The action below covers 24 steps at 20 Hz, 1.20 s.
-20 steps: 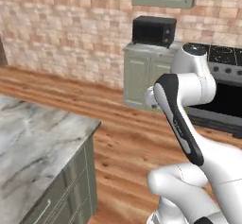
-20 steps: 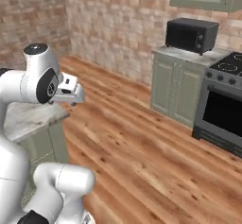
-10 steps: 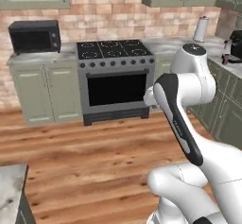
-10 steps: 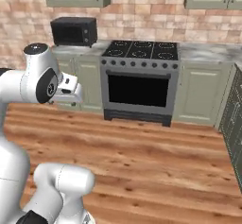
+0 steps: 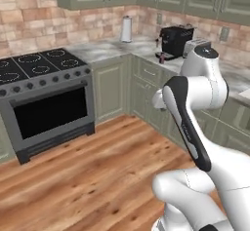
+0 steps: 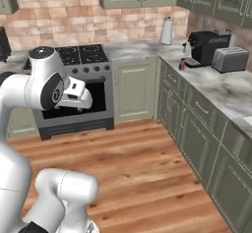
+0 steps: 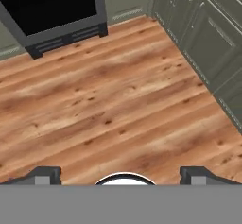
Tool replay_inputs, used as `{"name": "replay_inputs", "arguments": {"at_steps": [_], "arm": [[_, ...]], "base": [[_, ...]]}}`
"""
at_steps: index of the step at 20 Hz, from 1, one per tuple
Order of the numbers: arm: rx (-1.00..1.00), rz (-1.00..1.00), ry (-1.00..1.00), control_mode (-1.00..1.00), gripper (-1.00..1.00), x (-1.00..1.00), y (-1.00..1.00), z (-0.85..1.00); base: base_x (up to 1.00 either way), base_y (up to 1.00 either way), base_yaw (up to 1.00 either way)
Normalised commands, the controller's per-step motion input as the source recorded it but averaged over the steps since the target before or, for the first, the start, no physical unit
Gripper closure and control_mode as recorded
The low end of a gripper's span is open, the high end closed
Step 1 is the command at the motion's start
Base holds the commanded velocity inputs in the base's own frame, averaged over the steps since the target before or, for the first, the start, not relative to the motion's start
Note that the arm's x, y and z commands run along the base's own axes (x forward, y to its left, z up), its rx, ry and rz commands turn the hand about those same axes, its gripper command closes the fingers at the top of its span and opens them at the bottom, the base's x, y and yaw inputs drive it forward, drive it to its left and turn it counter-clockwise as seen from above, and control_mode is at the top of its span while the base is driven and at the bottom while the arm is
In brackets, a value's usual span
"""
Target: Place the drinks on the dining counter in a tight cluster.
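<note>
My gripper (image 7: 121,175) is open, its two dark fingertips (image 7: 46,174) spread wide with nothing between them, pointing down at bare wooden floor (image 7: 118,100). In the right base view the hand (image 6: 75,92) hangs in front of the oven, folded close to the arm. A small dark-red thing (image 6: 182,64) stands on the narrow marble counter beside the coffee machine, and I cannot tell whether it is a bottle. The dining counter is out of view.
A black stove with oven (image 5: 45,98) stands against the brick wall. A marble counter (image 6: 221,87) on sage-green cabinets runs from the corner along the right. On it are a paper towel roll (image 6: 167,30), a coffee machine (image 6: 209,45) and a toaster (image 6: 229,59).
The whole picture has swung: the base has turned from the marble island corner and microwave, past the stove, to the corner counter. The arm keeps the same pose and the gripper stays open.
</note>
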Motion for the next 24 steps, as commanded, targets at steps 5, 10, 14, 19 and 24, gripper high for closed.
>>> {"name": "replay_inputs", "arguments": {"at_steps": [5, 10, 14, 19, 24], "arm": [[0.00, 0.00, 0.00, 1.00, -1.00, 0.00, 0.00, 0.00], [0.00, 0.00, 0.00, 1.00, -1.00, 0.00, 0.00, 0.00], [0.00, 0.00, 0.00, 1.00, -1.00, 0.00, 0.00, 0.00], [0.00, 0.00, 0.00, 1.00, -1.00, 0.00, 0.00, 0.00], [0.00, 0.00, 0.00, 1.00, -1.00, 0.00, 0.00, 0.00]], "base": [[1.00, 0.15, -0.40], [1.00, -0.05, -0.48], [1.00, 0.00, -0.51], [0.93, 0.03, -0.61], [0.82, 0.45, -0.55]]}}
